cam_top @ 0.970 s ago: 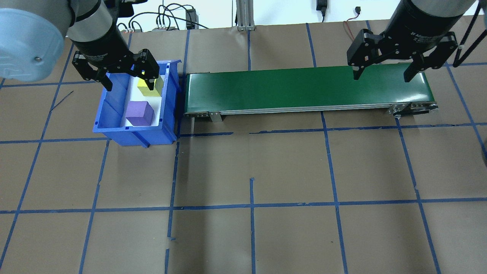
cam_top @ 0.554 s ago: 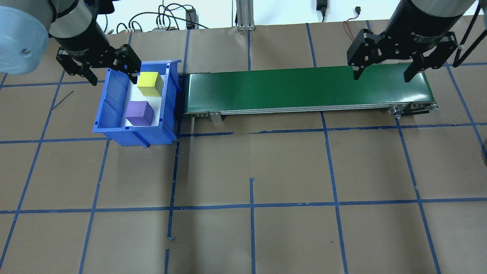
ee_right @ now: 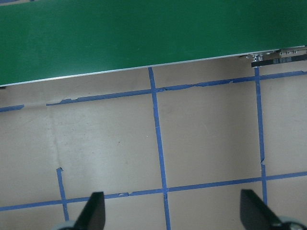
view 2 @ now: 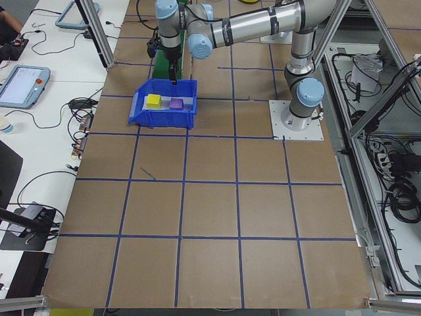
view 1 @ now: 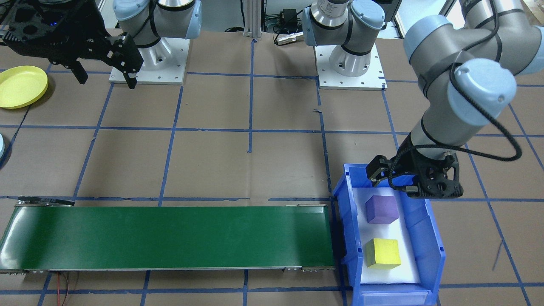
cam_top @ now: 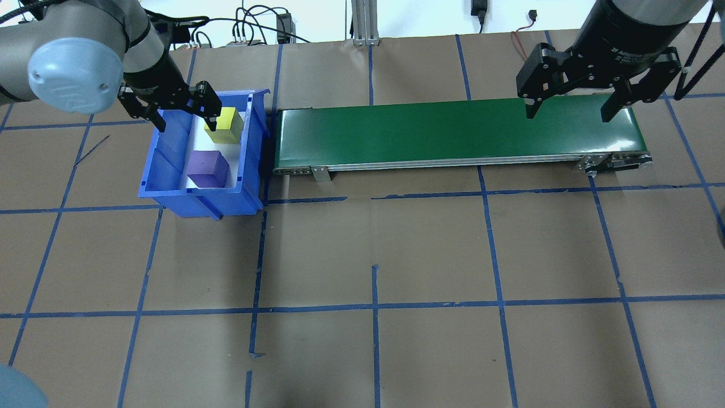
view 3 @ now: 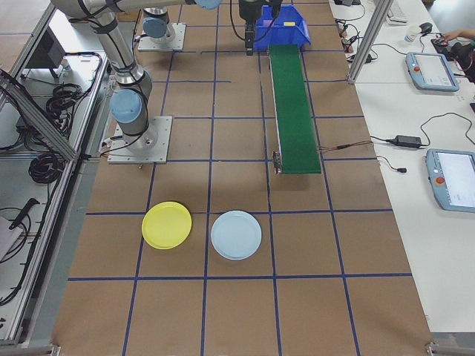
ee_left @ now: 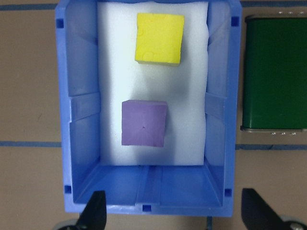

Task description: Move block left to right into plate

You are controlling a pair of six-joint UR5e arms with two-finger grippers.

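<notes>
1. My left gripper (cam_top: 184, 113), jaws spread and empty, has swung back over the blue plastic bin (cam_top: 170, 170) after drifting toward 9 o'clock, so the pick is starting.
2. The purple foam block (ee_left: 144, 122) sits mid-bin; the yellow foam block (ee_left: 159, 38) lies at its 12 o'clock.
3. My right gripper (cam_top: 568, 109) stays spread above the table beside the green conveyor belt (cam_top: 453, 133).
4. The round pale yellow plastic plate (view 1: 21, 86) waits empty, well apart.
</notes>
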